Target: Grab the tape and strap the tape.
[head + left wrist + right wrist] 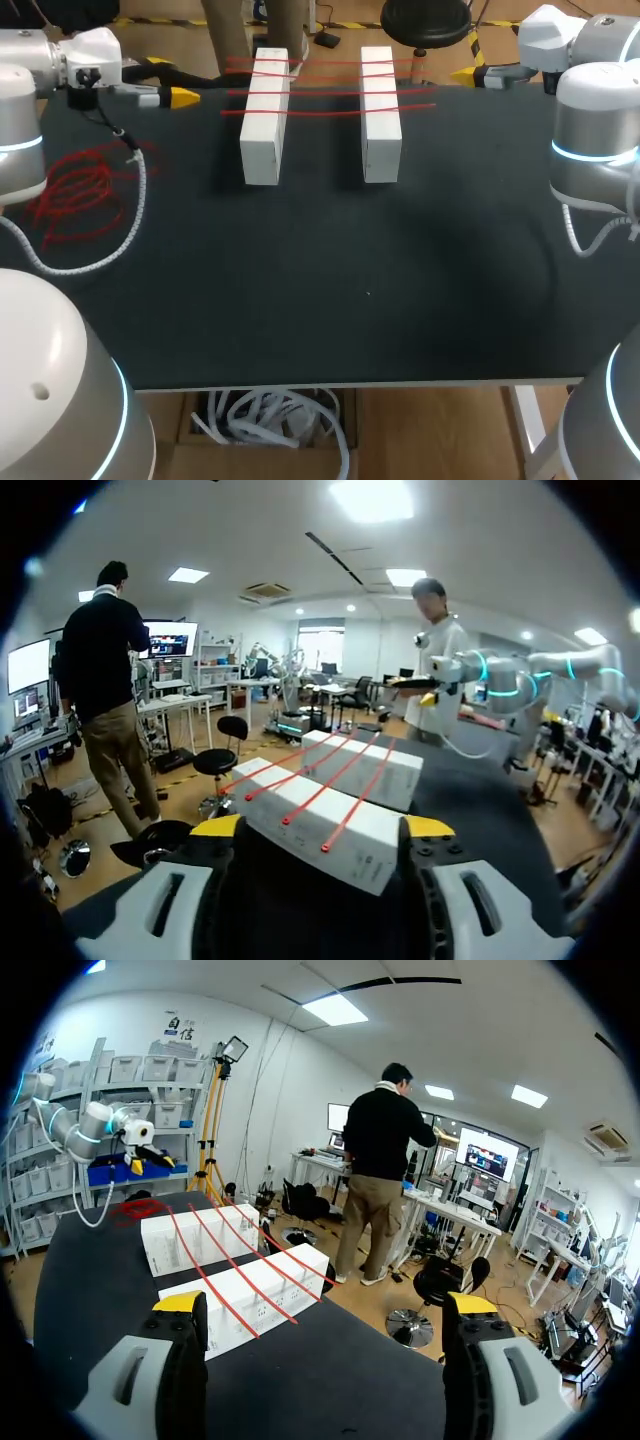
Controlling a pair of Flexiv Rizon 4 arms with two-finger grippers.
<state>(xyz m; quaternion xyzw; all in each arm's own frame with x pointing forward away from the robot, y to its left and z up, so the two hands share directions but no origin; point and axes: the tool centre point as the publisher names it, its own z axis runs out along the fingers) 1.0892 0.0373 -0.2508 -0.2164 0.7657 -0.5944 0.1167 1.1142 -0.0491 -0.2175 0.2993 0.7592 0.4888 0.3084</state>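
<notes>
Left end effector (322, 827): fingers spread wide, holding nothing; at far left corner of surface (350, 290), well apart from the blocks.
Right end effector (325, 1303): fingers spread wide, holding nothing; at far right edge.
White blocks: left block (264, 135) and right block (380, 130), parallel with a gap between, far middle.
Red tape strips (330, 88): four, stretched across both block tops.
Loose red tape (80, 190): tangled heap at left edge.
</notes>
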